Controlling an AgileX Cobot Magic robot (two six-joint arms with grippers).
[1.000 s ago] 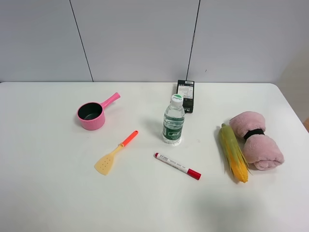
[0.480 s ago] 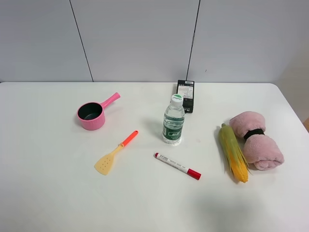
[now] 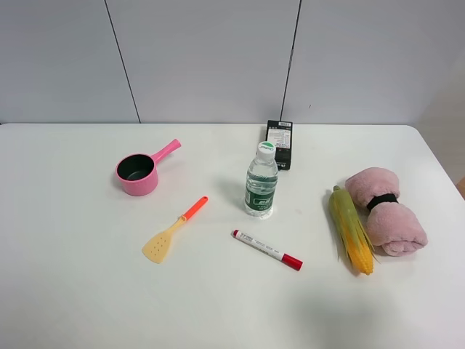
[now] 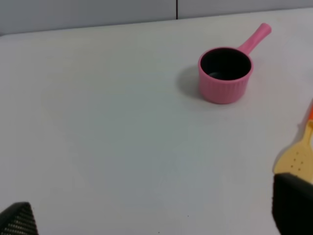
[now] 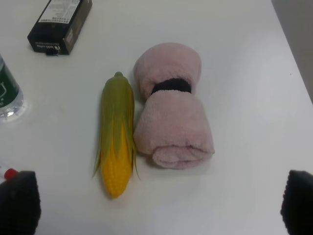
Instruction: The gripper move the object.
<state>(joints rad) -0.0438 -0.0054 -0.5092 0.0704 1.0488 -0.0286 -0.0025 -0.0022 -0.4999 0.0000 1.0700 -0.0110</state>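
Observation:
The toy corn cob [image 3: 352, 229], yellow kernels in green husk, lies on the white table at the right, touching the side of a rolled pink towel [image 3: 385, 211]. In the right wrist view the corn cob [image 5: 117, 147] and the towel [image 5: 171, 122] lie ahead of my right gripper [image 5: 156, 203]. Its black fingertips [image 5: 17, 200] stand wide apart, open and empty, short of the corn. My left gripper [image 4: 154, 215] is open and empty over bare table. Neither arm shows in the exterior high view.
A water bottle [image 3: 261, 179] stands mid-table with a black box [image 3: 279, 143] behind it. A red-capped marker [image 3: 267, 249] lies in front. A yellow spatula [image 3: 174, 230] and a pink pot [image 3: 138, 173] are on the left. The table's right edge is close to the towel.

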